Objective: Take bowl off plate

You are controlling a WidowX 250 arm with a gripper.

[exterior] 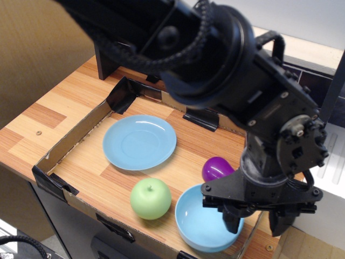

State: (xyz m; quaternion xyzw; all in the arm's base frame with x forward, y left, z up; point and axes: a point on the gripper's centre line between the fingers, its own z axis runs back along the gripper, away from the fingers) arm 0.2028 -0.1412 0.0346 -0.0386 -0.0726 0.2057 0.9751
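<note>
The light blue bowl [204,224] sits at the front right corner of the cardboard tray, next to the green apple, and looks a little tilted. The flat light blue plate [139,142] lies empty at the tray's middle left, well apart from the bowl. My gripper [257,222] hangs over the bowl's right rim with its jaws spread. One finger [232,220] is inside the bowl and the other stands outside it to the right. The bowl's right rim is partly hidden by the gripper.
A green apple [151,198] stands left of the bowl. A purple egg-shaped object [216,168] lies just behind the bowl. A low cardboard wall [70,141] with black tape rings the wooden tray. The big black arm hides the tray's back right.
</note>
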